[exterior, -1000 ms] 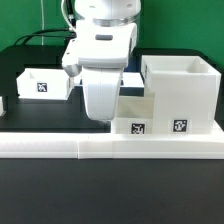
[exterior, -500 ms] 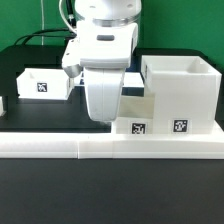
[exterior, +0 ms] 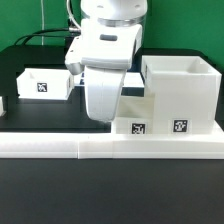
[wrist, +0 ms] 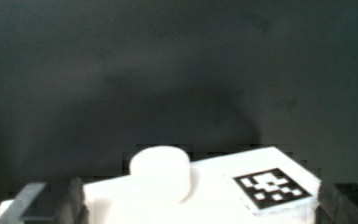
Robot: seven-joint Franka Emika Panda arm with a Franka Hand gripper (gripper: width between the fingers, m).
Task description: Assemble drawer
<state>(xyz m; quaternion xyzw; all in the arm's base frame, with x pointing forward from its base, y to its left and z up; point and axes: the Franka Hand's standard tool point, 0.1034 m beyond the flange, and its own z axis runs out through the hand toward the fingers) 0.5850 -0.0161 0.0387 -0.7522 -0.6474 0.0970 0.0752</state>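
The large white cube shell [exterior: 180,88] stands at the exterior view's right, with a tag low on its front. A small white tray [exterior: 137,118] with a tag sits against its left side, just under my gripper [exterior: 106,112]. The wrist view shows that tray's face [wrist: 194,195] with its round knob [wrist: 158,168] and a tag [wrist: 274,187]. My gripper [wrist: 197,208] is open, with a dark finger on each side of the tray. A second small tray [exterior: 44,82] sits at the back left.
A long low white rail [exterior: 100,147] runs along the front of the black table [exterior: 40,112]. Cables hang behind the arm at the back. A small white piece shows at the exterior view's left edge [exterior: 2,104].
The arm has shifted slightly toward the exterior view's right. The trays and the shell have not moved.
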